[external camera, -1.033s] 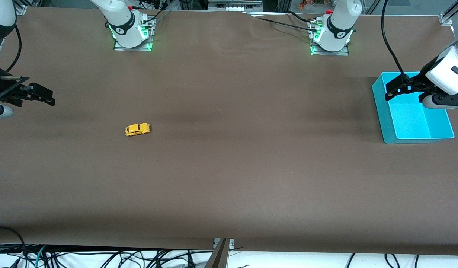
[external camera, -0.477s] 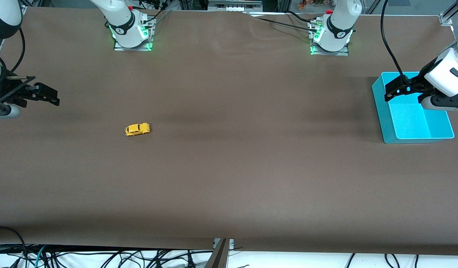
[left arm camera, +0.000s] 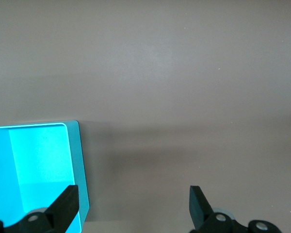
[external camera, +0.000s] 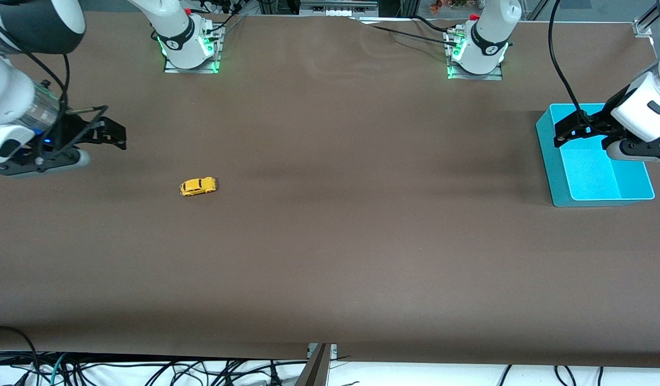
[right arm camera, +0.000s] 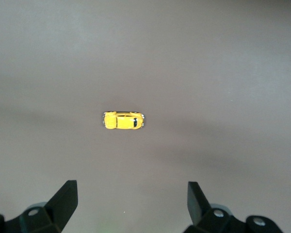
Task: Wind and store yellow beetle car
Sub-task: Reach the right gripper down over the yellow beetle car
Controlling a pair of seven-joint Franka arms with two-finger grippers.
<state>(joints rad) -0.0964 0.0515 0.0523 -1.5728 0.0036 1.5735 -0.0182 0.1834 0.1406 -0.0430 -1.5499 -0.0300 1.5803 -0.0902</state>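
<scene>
One yellow beetle car [external camera: 198, 186], one cyan bin [external camera: 547, 155], two grippers open

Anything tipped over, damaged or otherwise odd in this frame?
Nothing stands out. The yellow beetle car sits upright on its wheels on the table, and the cyan bin stands level, with nothing visible in it.

I'm looking at the long table [external camera: 330, 257] under its brown cover. Directly on it sits the yellow beetle car [external camera: 198, 186] on its wheels, toward the right arm's end. Well apart, at the left arm's end, the cyan bin [external camera: 555, 182] stands. Both arm bases [external camera: 190, 51] are mounted along its edge.
</scene>
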